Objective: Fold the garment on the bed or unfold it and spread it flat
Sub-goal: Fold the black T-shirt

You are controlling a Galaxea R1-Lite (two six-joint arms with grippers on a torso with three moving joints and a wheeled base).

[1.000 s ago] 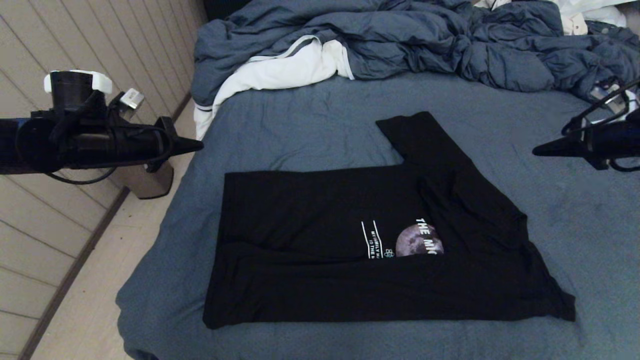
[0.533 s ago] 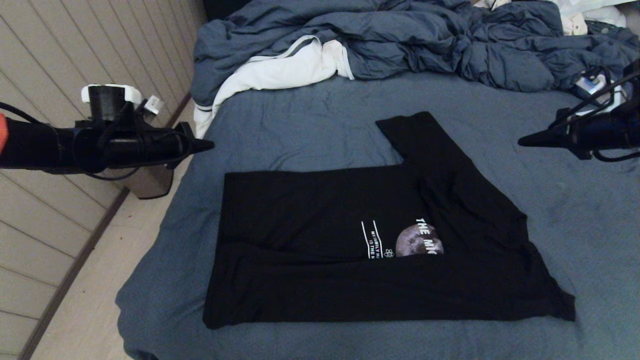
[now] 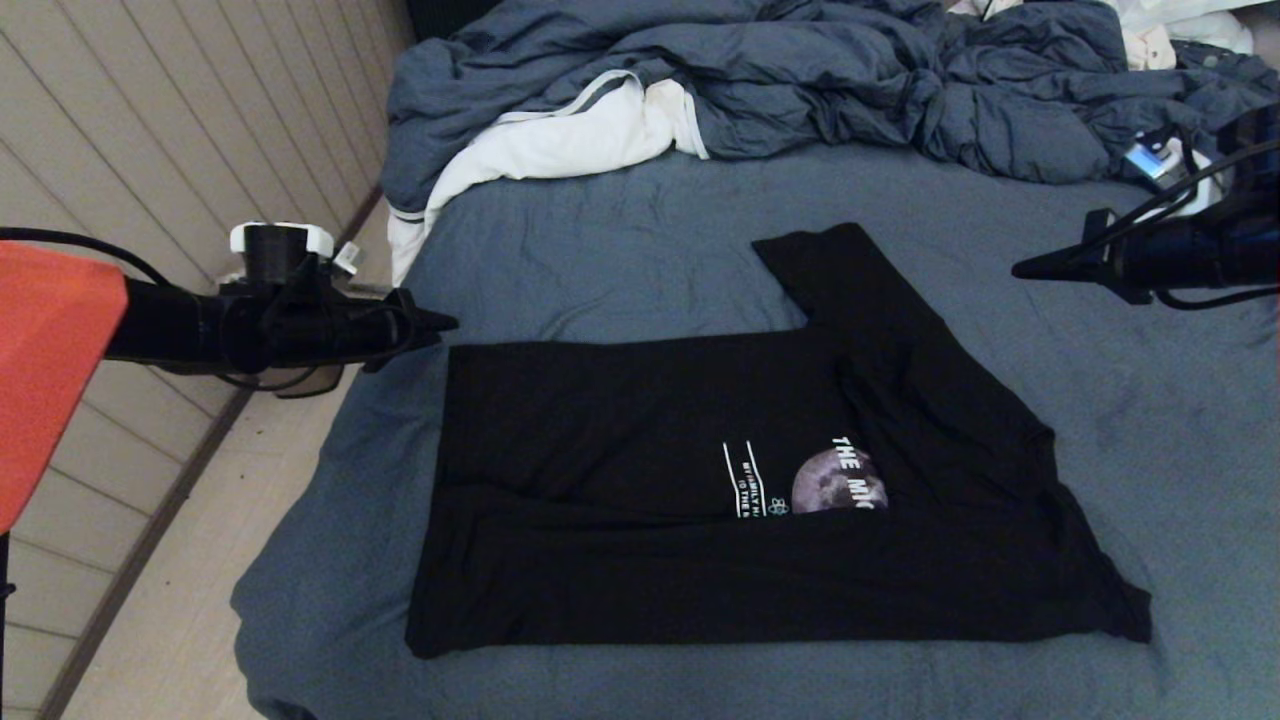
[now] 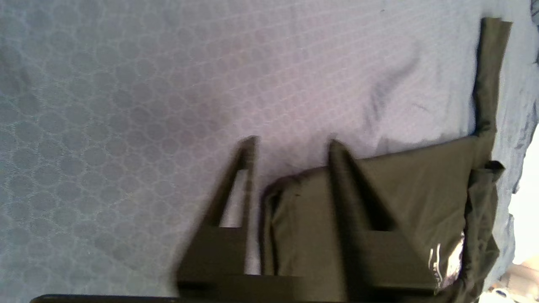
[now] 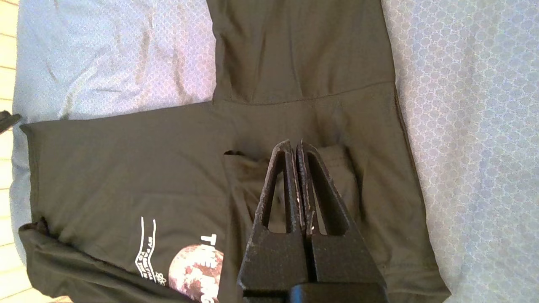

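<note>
we see the bed (image 3: 600, 250) with a rumpled duvet (image 3: 800, 80) at its far end. the shirt (image 3: 640, 440) lies partly folded on the sheet, one sleeve out. our left claw (image 4: 290, 145), fingers apart, hangs at the shirt's far left corner. our right claw (image 5: 294, 147) is closed and empty above the shirt.

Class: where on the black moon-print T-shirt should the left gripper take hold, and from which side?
Probably the black T-shirt's far hem corner, approached from the bed's left edge: the left gripper hangs open there, one finger either side of that flat edge.
</note>
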